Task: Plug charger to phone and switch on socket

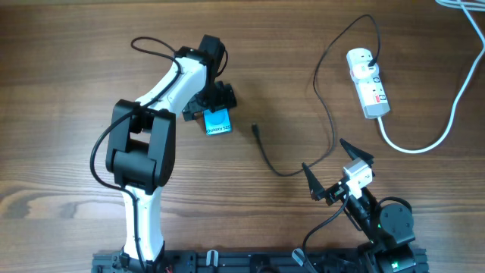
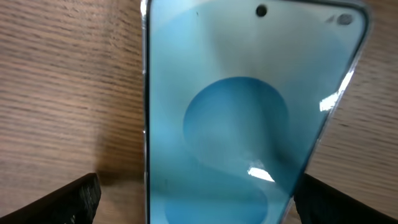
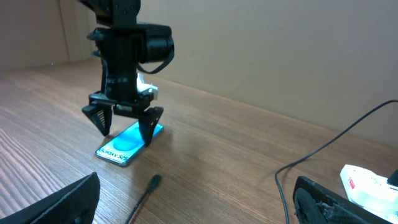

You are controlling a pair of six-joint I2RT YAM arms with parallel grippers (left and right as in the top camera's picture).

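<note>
Hanging the left gripper (image 3: 124,129) nose-down over the phone (image 1: 218,123), left of centre in the overhead view, with jaws spread wide to either side of the handset and nothing held. Probably straddling it to steady it against the push of the plug. Touching or just clear of it: impossible to tell. In the left wrist view, looking straight down onto the lit glass, filling most of the frame.

Lying flat on the table (image 1: 76,45), screen up and glowing teal, "Galaxy" end toward the bottom of the overhead frame.

Trailing loose across the middle of the table: the charger (image 1: 256,130), free plug tip near the phone's right side but apart from it, not yet inserted. From there, curving down, then up the right half of the frame to the top end of the socket (image 1: 368,85), apparently seated there.

Sitting upper right, oblong and white, thick white cord (image 1: 447,114) looping off toward the right edge. Switch position too small to read.

Waiting high at lower right with the right gripper (image 1: 322,152), jaws fully apart and empty, aimed up-left with the cable's loop just beside the fingertips. Well placed, by the look of it, for picking up the cable near its tip and carrying it to the phone.
</note>
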